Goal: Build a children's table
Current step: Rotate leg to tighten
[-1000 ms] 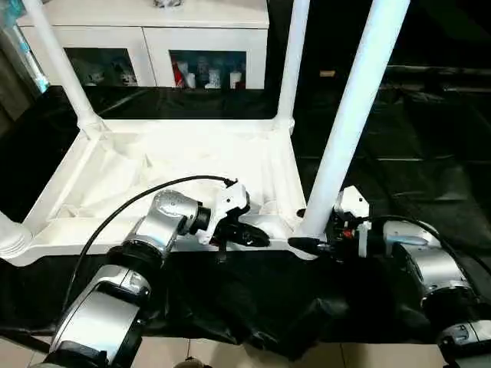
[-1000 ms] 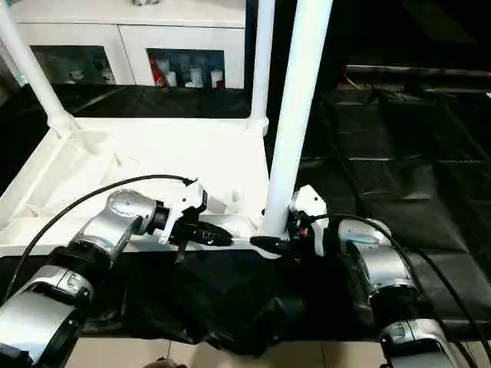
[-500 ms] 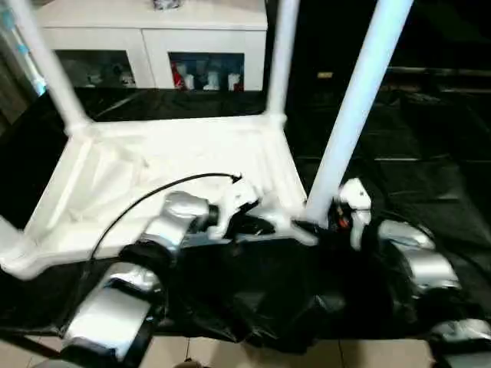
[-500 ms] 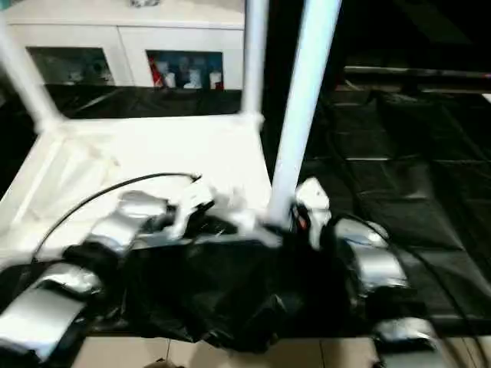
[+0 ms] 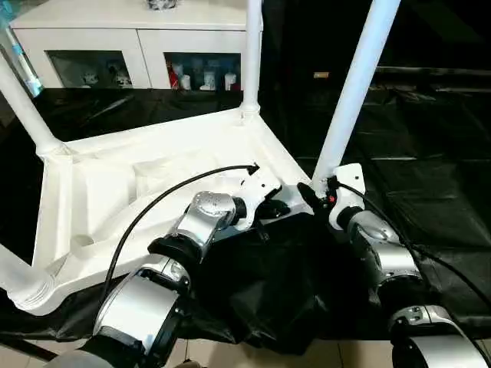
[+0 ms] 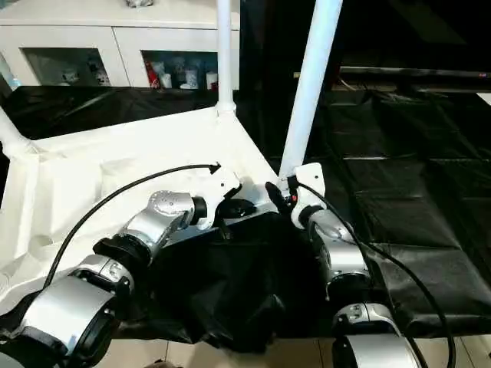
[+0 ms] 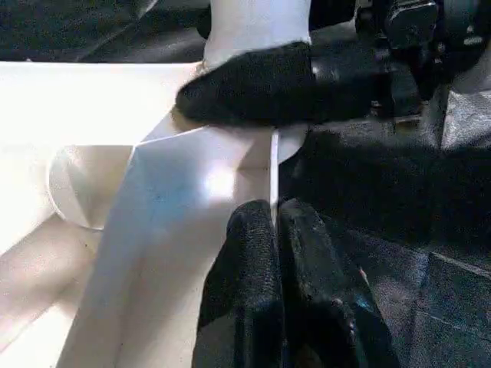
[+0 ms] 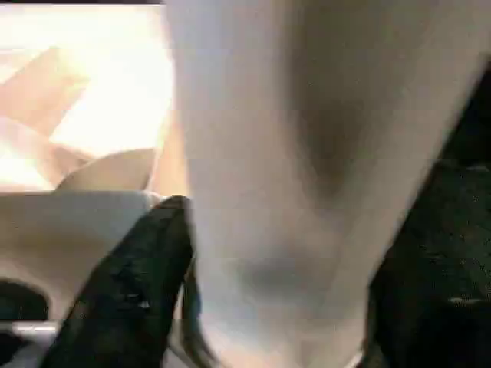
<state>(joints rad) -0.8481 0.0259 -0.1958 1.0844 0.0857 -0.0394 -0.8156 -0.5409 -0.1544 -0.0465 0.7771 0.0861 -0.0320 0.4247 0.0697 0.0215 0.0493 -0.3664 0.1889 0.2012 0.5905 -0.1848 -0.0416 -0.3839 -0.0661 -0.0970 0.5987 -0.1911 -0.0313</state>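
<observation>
Tabletop [image 5: 153,184] lies upside down on black sheet [image 5: 430,192], legs up at corners, white cabinet [image 5: 138,38] behind. Left arm reaches fwd over near rim, wrist angled right; left gripper [image 5: 275,207] clenched, fingers pinched together on rim edge near right corner. Left wrist view alone shows thin rim wall at its fingertips [image 7: 261,230], plus right gripper's finger by leg base. Right arm bent inward; right gripper [image 5: 313,195] spread around leg [image 5: 353,92] base, grasping it. Right wrist view: leg close up betw fingers.
</observation>
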